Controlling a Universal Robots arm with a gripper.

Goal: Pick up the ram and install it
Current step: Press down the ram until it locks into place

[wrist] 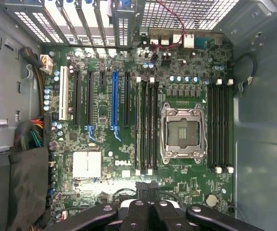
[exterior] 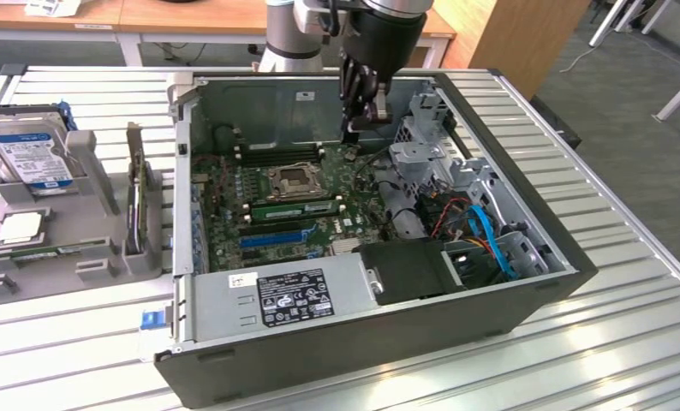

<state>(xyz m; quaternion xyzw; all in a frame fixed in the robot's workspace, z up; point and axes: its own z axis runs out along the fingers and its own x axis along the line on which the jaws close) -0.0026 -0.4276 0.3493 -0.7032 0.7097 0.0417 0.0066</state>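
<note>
Gripper (exterior: 360, 120), fingers together, hung above the motherboard (exterior: 228, 195); the ram (exterior: 298, 208), a long narrow green stick, sat in the grey tray left of the case.

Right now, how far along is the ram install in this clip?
Not begun, it seems: a long green circuit-board stick still lies in the grey tray left of the case. In hand: the gripper hangs above the green motherboard inside the open dark grey computer case, apart from the stick. Left: picking up the ram and installing it.
</note>
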